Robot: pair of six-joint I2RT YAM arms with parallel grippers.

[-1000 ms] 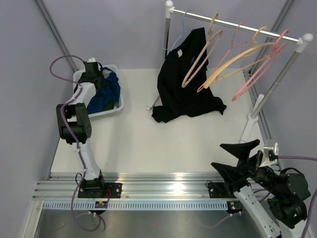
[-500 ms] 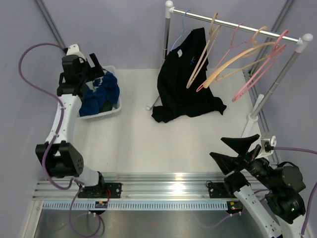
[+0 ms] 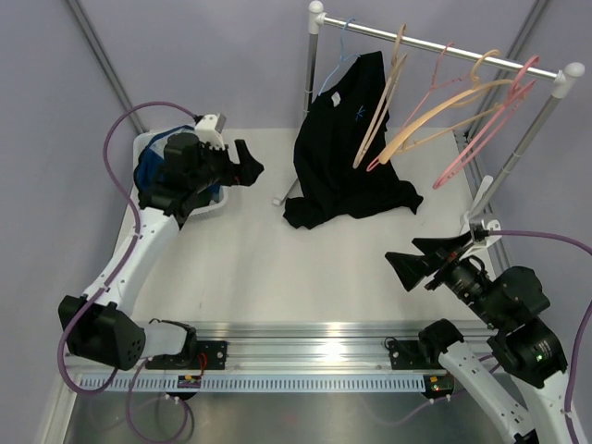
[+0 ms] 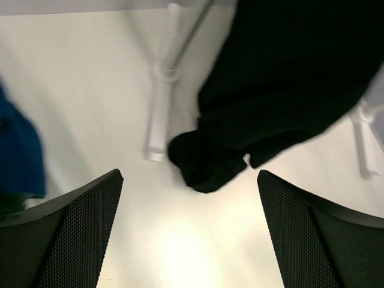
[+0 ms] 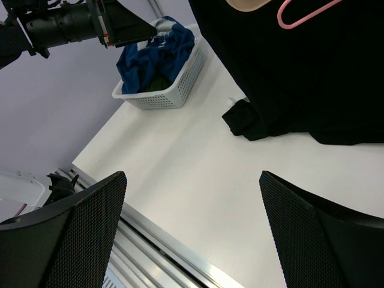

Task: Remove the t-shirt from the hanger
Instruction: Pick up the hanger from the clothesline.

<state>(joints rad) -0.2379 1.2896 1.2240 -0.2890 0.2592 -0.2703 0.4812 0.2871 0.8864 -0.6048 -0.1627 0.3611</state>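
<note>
My left fingers [image 4: 72, 234] are spread wide with nothing between them. They hover over the surface [image 3: 277, 268] toward its far-left corner, just beside the white laundry basket [image 3: 208, 205] that holds blue clothes [image 3: 148, 171]. They aim across at the black t-shirt [image 3: 344, 153]. I read that as lining up for a reach toward the garment.

My right fingers [image 5: 66, 234] are also released and empty. They are raised near the near-right corner and angled toward the same target, which I judge to be a waiting pose.

The t-shirt is on a thin blue hanger [image 3: 342, 51] at the left end of the rack rail [image 3: 444, 44], along the far edge of the surface. I think it hangs at that end because the beige hangers [image 3: 379, 111] and pink hangers [image 3: 481, 129] fill the rest of the rail. They are all bare, and the nearest beige one lies against the shirt's right side.

The shirt's long axis runs top to bottom, with the collar up at the hook. Its hem has reached the surface and bunches there, spreading toward the right. One sleeve or corner is folded into a dark lump beside the rack's left foot [image 4: 157, 129].

The broad side seems turned toward the near-left. I cannot tell whether that side is the front or the back.
</note>
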